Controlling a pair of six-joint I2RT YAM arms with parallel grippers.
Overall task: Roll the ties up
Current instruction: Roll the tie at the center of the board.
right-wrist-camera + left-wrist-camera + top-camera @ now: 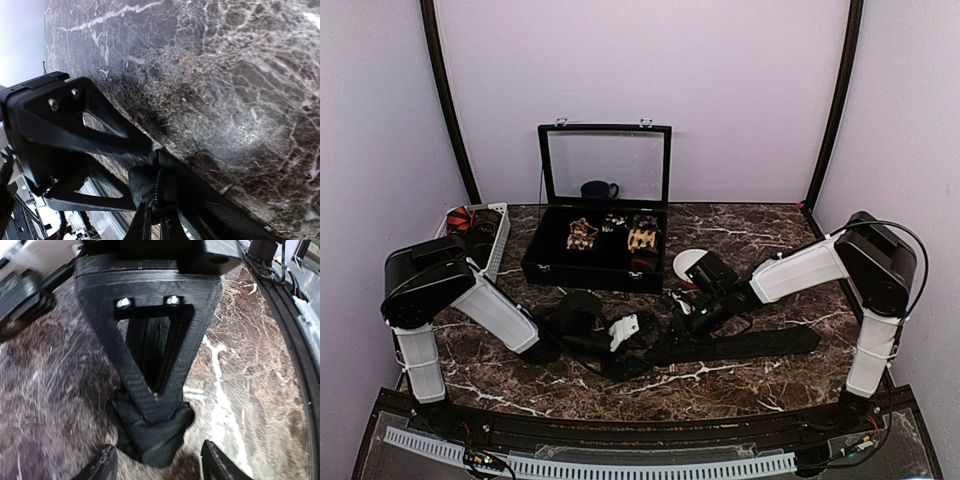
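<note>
Right gripper (145,176) is clamping shut on the bunched end of the black tie (750,345); left gripper (159,465) is hovering, jaws apart, around that end above the surface (720,385).

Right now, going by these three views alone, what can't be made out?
1. Black tie: how far it is rolled. The right gripper covers that end from above, and the wrist views show only a wad.
2. Rolled ties in the case: patterns too small.
3. Basket: contents partly behind the left arm.
</note>
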